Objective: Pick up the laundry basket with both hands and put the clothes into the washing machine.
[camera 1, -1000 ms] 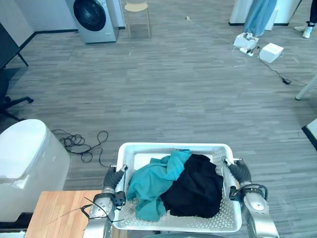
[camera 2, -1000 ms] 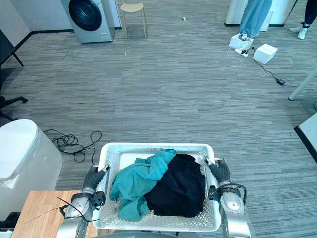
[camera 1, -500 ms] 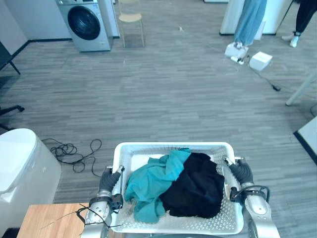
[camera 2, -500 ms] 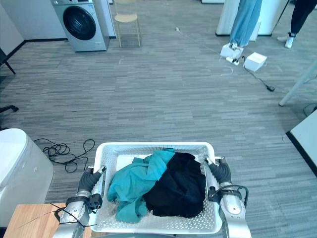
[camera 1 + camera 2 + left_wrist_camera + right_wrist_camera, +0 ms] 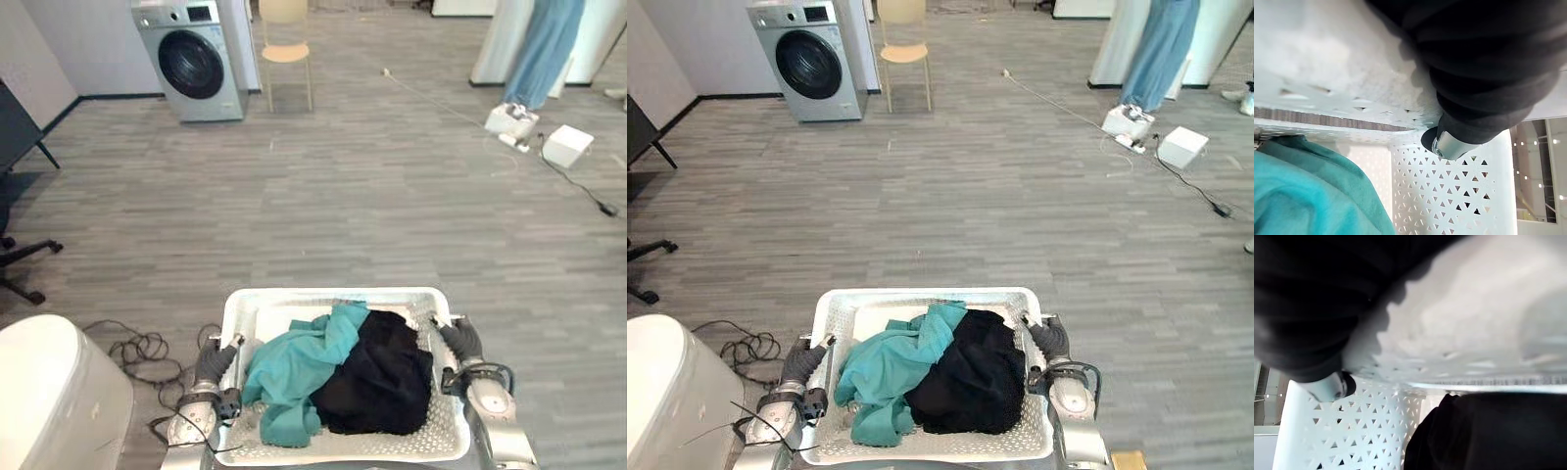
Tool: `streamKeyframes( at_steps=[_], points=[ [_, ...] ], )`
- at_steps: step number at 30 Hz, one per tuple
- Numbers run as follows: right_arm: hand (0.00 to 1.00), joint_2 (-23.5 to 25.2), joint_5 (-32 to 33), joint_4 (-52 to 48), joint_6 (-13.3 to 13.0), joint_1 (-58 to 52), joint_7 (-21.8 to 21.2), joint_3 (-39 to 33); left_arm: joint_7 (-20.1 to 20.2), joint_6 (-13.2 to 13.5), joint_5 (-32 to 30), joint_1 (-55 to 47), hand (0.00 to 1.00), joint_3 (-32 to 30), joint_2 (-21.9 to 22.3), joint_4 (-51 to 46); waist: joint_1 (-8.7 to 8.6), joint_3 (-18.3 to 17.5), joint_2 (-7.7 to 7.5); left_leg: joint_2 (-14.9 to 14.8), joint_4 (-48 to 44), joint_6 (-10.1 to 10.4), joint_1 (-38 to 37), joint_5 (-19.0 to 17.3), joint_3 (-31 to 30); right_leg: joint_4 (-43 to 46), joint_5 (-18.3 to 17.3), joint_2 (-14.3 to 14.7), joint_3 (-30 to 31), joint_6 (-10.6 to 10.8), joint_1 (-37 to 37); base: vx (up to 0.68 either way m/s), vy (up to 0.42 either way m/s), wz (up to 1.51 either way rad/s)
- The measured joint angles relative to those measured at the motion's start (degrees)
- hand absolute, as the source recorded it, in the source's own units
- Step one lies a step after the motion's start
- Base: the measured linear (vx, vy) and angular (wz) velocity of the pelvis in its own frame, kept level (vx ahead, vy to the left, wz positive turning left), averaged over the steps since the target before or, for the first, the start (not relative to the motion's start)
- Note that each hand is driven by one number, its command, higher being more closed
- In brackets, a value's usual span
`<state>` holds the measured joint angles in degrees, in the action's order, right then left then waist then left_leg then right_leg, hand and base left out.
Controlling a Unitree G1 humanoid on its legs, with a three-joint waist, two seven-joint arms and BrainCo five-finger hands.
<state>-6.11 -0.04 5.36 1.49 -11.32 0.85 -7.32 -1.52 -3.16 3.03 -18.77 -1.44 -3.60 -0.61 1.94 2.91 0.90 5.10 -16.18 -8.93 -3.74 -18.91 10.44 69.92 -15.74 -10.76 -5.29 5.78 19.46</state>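
Note:
I hold a white perforated laundry basket (image 5: 333, 296) level in front of me, above the floor. It carries a teal garment (image 5: 294, 367) on its left half and a black garment (image 5: 384, 374) on its right. My left hand (image 5: 212, 366) grips the basket's left rim, its thumb (image 5: 1447, 144) hooked over the edge into the inside. On the right rim my right hand (image 5: 463, 346) grips the same way, thumb (image 5: 1334, 387) over the edge. A grey washing machine (image 5: 201, 59) with a dark round door stands far ahead on the left, against the wall.
A pale chair (image 5: 287, 39) stands beside the washer. A white rounded bin (image 5: 54, 397) is at my lower left, an office chair base (image 5: 20, 264) at the left edge. A person's legs (image 5: 544, 49), a power strip and a white box (image 5: 568, 145) are at far right.
The camera has moved: the whole picture shifted, the washer now sits further right and the wooden tabletop has left the lower left corner. Both hands keep the same hold on the basket.

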Motion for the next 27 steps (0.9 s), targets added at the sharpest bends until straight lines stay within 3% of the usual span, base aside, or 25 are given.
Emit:
streamKeyframes(
  at_steps=[1,2,3,4,6,7,8,9,10,11,12,13,14,15,16,17,19,21,22,23,24,25,26,27],
  points=[
    [1.0,0.05,0.04,-1.22,0.03,-0.7,0.0,-0.42,-0.02,-0.01,0.0,0.39,1.0,0.4,-0.06,0.02,-1.07,0.14,0.59,-0.36,2.47,0.62,-2.69,0.36,-2.05,-3.53,-1.43,1.86,-0.46,-2.13,2.45,0.67,0.037,1.01],
    [1.0,0.07,0.08,-3.68,0.06,-2.12,0.01,-1.18,-0.01,-0.01,0.01,1.36,1.0,1.04,-0.1,0.15,-1.6,0.41,1.38,-1.21,4.74,2.55,-5.59,0.6,-3.63,-11.21,-1.94,3.53,-1.11,-3.04,5.46,0.46,-0.007,0.8],
    [1.0,0.06,0.2,-4.81,0.02,-2.8,0.03,-1.49,0.01,0.0,0.01,1.87,1.0,1.29,-0.18,0.18,-2.12,0.55,1.29,-1.47,5.31,3.67,-6.9,0.64,-3.89,-16.55,-1.49,3.99,-1.33,-3.12,6.64,0.58,-0.034,0.82],
    [1.0,0.04,0.26,-6.21,0.0,-3.2,0.1,-1.75,0.02,0.0,0.0,2.71,1.0,1.38,-0.2,0.26,-2.71,0.67,0.92,-1.9,5.44,4.76,-9.1,0.2,-4.16,-27.76,1.2,4.22,-2.14,-3.49,8.67,0.72,-0.092,0.65],
    [1.0,0.05,0.34,-8.92,-0.01,-4.16,0.41,-1.69,-0.02,0.12,-0.04,4.06,1.0,1.42,-0.57,0.63,-3.27,-0.02,-0.35,-2.27,6.44,7.34,-13.27,-1.23,-4.27,-48.68,13.78,5.04,-2.44,-4.26,9.23,0.7,-0.129,0.67],
    [1.0,-0.24,0.34,-9.56,-0.1,-4.8,0.47,-1.66,-0.12,0.18,-0.25,4.29,1.0,1.62,-0.54,0.97,-4.26,-0.2,-0.44,-2.66,6.34,7.65,-14.63,-1.4,-5.15,-48.74,19.92,5.03,-2.2,-4.99,8.5,0.58,-0.137,0.42],
    [1.0,-1.79,0.34,-9.57,0.24,-4.44,0.55,-1.7,-0.43,0.57,-0.29,4.96,1.0,1.88,0.71,2.72,-3.83,-0.84,2.23,-5.53,5.76,8.98,-15.83,-0.61,-5.65,-45.32,19.93,7.03,-2.06,-7.39,8.35,0.72,-0.178,0.25],
    [1.0,-1.84,0.34,-10.12,0.72,-3.81,0.64,-1.78,-1.06,0.57,-0.71,6.1,1.0,1.91,0.99,3.73,-3.72,-0.65,2.28,-6.28,2.6,12.26,-15.55,2.8,-5.71,-40.52,15.89,6.73,-2.55,-7.5,8.89,0.7,-0.185,0.06],
    [1.0,-2.05,0.48,-10.37,0.96,-4.03,0.7,-1.81,-1.26,0.59,-1.11,6.32,1.0,1.89,1.35,4.04,-3.85,-0.56,2.24,-6.59,-0.4,12.31,-15.09,5.07,-5.54,-38.19,14.35,6.56,-2.76,-7.94,8.49,0.8,-0.245,0.17],
    [1.0,-2.58,1.41,-11.15,1.12,-4.95,0.69,-1.78,-1.29,0.62,-1.44,6.31,1.0,1.9,1.81,4.5,-4.26,-0.44,2.45,-8.04,-9.7,12.26,-12.89,10.67,-4.91,-36.18,11.54,6.96,-3.69,-8.95,5.54,0.79,-0.233,0.18],
    [1.0,-2.75,2.07,-12.67,1.11,-6.01,0.71,-1.65,-1.14,0.97,-1.46,6.16,1.0,1.74,1.8,4.55,-3.98,-0.32,2.68,-10.83,-23.08,12.29,-7.87,20.49,-4.32,-37.89,8.7,7.92,-4.47,-9.43,0.87,0.78,-0.21,0.16],
    [1.0,-2.68,2.37,-14.1,0.92,-6.3,0.78,-1.59,-1.08,1.73,-1.42,6.08,1.0,1.48,1.68,4.48,-3.64,-0.22,2.76,-14.09,-34.31,12.43,-2.94,25.42,-3.88,-39.59,6.22,9.23,-4.56,-9.4,-2.14,0.52,-0.111,0.01],
    [1.0,-2.63,2.88,-14.58,0.72,-6.01,1.1,-1.51,-1.06,2.22,-1.37,6.16,1.0,1.29,1.58,4.44,-3.42,-0.25,3.25,-16.57,-42.95,12.07,0.71,24.89,-2.96,-40.61,4.46,10.5,-4.06,-9.59,-4.14,0.48,-0.109,-0.25],
    [1.0,-2.7,3.08,-14.68,0.72,-5.66,1.7,-1.13,-1.1,2.43,-1.27,6.11,1.0,1.2,1.76,4.5,-2.48,0.31,4.09,-21.38,-55.92,8.4,6.66,22.15,-1.93,-41.73,3.16,12.67,-4.04,-10.54,-7.53,0.66,-0.117,-0.34],
    [1.0,-2.65,3.49,-14.68,0.72,-5.58,1.84,-0.7,-1.08,2.42,-1.29,6.03,1.0,1.04,1.46,4.54,-1.29,0.83,3.47,-23.59,-62.39,4.69,11.65,19.45,-1.56,-43.45,1.65,12.94,-3.75,-10.31,-11.37,0.54,-0.09,-0.32],
    [1.0,-2.59,3.56,-14.66,0.73,-5.88,1.91,-0.57,-1.04,2.41,-1.29,5.86,1.0,1.06,1.15,4.66,-0.97,1.23,2.81,-23.97,-63.3,3.77,13.68,18.29,-1.09,-44.38,1.07,12.7,-3.29,-10.09,-13.22,0.5,-0.038,-0.13],
    [1.0,-2.73,3.56,-14.62,0.87,-6.17,1.9,0.33,-0.96,2.5,-1.22,4.2,1.0,1.23,1.23,4.69,-0.81,2.12,1.31,-23.65,-59.13,4.9,20.14,12.39,1.37,-47.2,-1.73,10.81,-2.04,-9.22,-18.28,0.46,0.04,-0.03],
    [1.0,-3.31,3.71,-13.62,1.22,-6.28,1.87,0.42,-0.33,2.39,-1.21,3.77,1.0,1.29,1.32,5.01,-0.06,2.23,1.76,-20.57,-43.21,6.45,25.61,7.63,4.05,-48.65,-5.06,7.45,-0.54,-6.74,-22.91,0.67,0.25,-0.09],
    [1.0,-3.36,3.92,-12.8,1.21,-6.27,1.86,0.42,0.05,2.37,-1.22,3.73,1.0,1.34,1.27,5.32,0.41,2.12,1.52,-17.65,-30.09,7.9,26.3,7.72,4.32,-50.9,-5.85,5.24,-0.43,-5.36,-25.77,0.71,0.36,-0.2],
    [1.0,-3.69,3.97,-12.17,1.18,-6.0,1.84,0.44,0.13,2.39,-1.23,3.49,1.0,1.28,1.38,5.23,0.74,1.94,1.51,-14.7,-13.21,11.94,25.57,10.57,3.26,-54.14,-6.47,3.66,-0.14,-4.32,-28.83,0.67,0.365,-0.31],
    [1.0,-3.37,3.98,-10.3,0.97,-4.76,1.7,0.77,0.12,2.39,-1.26,3.47,1.0,0.93,1.27,5.44,1.56,1.52,0.73,-12.26,-7.36,13.53,25.21,20.11,2.37,-56.87,-7.07,2.27,1.96,-4.11,-31.05,0.58,0.297,-0.34],
    [1.0,-3.46,3.96,-8.86,0.96,-3.98,1.71,0.91,0.01,2.23,-1.41,3.52,1.0,0.74,1.19,5.44,1.89,0.67,0.35,-11.12,-8.95,10.41,25.61,18.3,2.62,-57.9,-5.98,1.41,4.24,-3.67,-31.73,0.66,0.338,-0.06],
    [1.0,-3.48,3.96,-6.69,0.98,-2.7,1.81,0.67,-0.01,1.96,-1.53,4.08,1.0,0.78,1.44,5.26,0.53,0.24,0.36,-11.16,-14.65,7.12,27.7,15.18,2.35,-58.07,-2.45,0.88,7.31,-2.63,-32.38,0.56,0.295,0.21],
    [1.0,-3.48,3.96,-5.77,1.06,-2.12,1.77,0.68,0.02,1.8,-1.54,4.07,1.0,0.76,1.42,5.23,0.2,0.23,0.36,-11.3,-17.5,6.43,28.35,13.67,2.33,-57.37,-0.93,0.82,8.45,-2.8,-32.44,0.68,0.415,0.24]
  ],
)
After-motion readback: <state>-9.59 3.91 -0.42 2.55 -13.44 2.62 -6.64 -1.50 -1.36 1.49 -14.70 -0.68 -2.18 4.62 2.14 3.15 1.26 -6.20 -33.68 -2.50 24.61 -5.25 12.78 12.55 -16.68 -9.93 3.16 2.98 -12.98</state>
